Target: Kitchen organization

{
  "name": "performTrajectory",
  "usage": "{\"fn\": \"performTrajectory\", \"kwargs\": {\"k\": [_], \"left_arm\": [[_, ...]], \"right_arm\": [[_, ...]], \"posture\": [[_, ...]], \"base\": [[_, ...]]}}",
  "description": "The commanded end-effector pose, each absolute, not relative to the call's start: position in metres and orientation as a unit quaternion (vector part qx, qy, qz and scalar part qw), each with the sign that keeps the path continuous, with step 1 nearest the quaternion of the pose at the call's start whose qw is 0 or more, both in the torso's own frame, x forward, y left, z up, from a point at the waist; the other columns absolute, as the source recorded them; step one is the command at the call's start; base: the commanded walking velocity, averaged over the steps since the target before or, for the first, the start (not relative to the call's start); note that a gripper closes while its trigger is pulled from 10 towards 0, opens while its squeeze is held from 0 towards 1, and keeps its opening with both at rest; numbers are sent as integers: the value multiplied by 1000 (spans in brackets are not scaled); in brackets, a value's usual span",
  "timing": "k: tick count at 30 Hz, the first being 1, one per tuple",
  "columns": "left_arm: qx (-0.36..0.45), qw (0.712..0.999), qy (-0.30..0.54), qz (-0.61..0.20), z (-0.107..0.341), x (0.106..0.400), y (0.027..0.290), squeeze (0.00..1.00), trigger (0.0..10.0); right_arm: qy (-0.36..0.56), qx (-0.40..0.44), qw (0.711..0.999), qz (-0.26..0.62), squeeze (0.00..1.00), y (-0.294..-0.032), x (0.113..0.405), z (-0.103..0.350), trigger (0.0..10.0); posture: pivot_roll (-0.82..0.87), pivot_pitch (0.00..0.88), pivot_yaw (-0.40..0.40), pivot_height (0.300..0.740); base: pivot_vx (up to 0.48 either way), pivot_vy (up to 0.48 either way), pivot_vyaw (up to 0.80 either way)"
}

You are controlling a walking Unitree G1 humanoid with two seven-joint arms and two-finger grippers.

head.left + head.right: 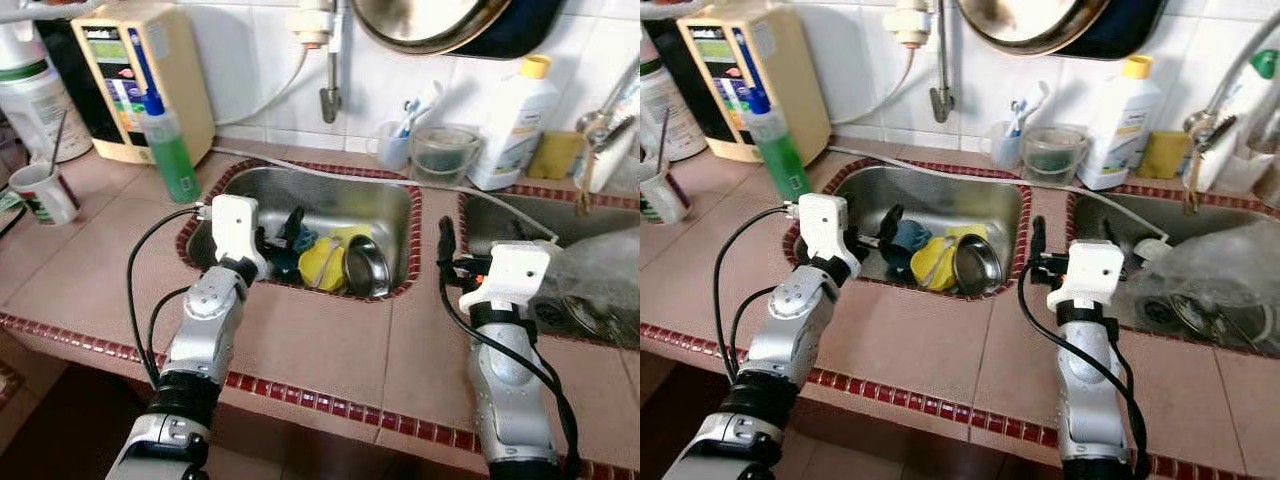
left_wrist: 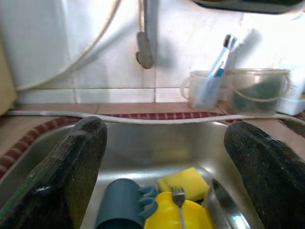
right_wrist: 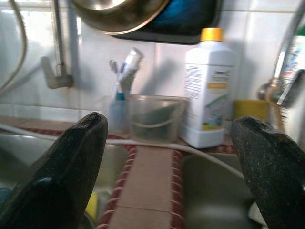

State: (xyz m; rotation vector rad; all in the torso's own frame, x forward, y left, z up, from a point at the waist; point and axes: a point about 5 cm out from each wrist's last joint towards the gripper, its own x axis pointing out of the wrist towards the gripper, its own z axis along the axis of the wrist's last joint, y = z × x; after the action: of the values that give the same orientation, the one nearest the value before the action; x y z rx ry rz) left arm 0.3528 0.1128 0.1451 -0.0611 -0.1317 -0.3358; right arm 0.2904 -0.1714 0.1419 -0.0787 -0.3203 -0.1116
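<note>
Left gripper (image 1: 278,238) held wide open over left sink (image 1: 385,195), teal cup (image 2: 119,205), yellow sponge (image 2: 183,181), fork (image 2: 178,195) and steel bowl (image 1: 367,266) just beyond its fingers, right gripper (image 1: 1055,240) spread wide above tiled divider (image 3: 147,181), white bottle (image 3: 208,90) ahead, label writing blurred, unreadable.

Sink basin (image 1: 385,205): brushed stainless steel, dull sheen. Bowl (image 1: 367,266) within: polished metal, glossy. Table (image 1: 300,350): matt pinkish tile, glazed dark-red edging. Wall tiles (image 1: 260,60): white, glossy. Bottle (image 1: 512,125): smooth white plastic. Left gripper (image 2: 162,167) fingers (image 2: 71,167): rough matt black.
</note>
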Motion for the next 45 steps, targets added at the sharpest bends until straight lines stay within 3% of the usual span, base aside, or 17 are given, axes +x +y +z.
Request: {"fn": "performTrajectory", "kwargs": {"k": [1,11,16,21,28,30,37,45], "left_arm": [[-26,982,-73,-171,149,356,113,0,10000],[-22,981,-64,-182,148,362,110,0,10000],[15,976,-78,-201,153,366,107,0,10000],[9,983,-118,-139,173,370,117,0,10000],[8,988,-117,-103,165,364,131,0,10000],[20,991,-99,-86,151,359,141,0,10000],[25,991,-99,-86,149,357,138,0,10000],[27,986,-94,-133,152,361,115,0,10000]], "right_arm": [[-167,-40,983,-61,0,-169,290,148,10000],[-170,-48,982,-63,0,-159,288,158,10000],[-156,-42,985,-58,0,-159,286,150,10000],[-145,-46,988,-31,0,-155,299,148,10000],[-142,-41,989,-16,0,-152,311,150,10000],[-145,-40,989,-4,0,-148,316,153,10000],[-146,-38,989,-2,0,-150,317,151,10000],[-148,-35,988,-15,0,-155,312,146,10000]], "posture": [[-208,0,118,740],[-252,0,134,740],[-183,0,100,740],[-92,0,55,740],[-46,0,19,740],[-46,0,22,740],[-56,0,28,740],[-144,0,97,740]], "base": [[0,0,0],[0,0,0],[0,0,0],[0,0,0],[0,0,0],[0,0,0],[0,0,0],[0,0,0]]}}
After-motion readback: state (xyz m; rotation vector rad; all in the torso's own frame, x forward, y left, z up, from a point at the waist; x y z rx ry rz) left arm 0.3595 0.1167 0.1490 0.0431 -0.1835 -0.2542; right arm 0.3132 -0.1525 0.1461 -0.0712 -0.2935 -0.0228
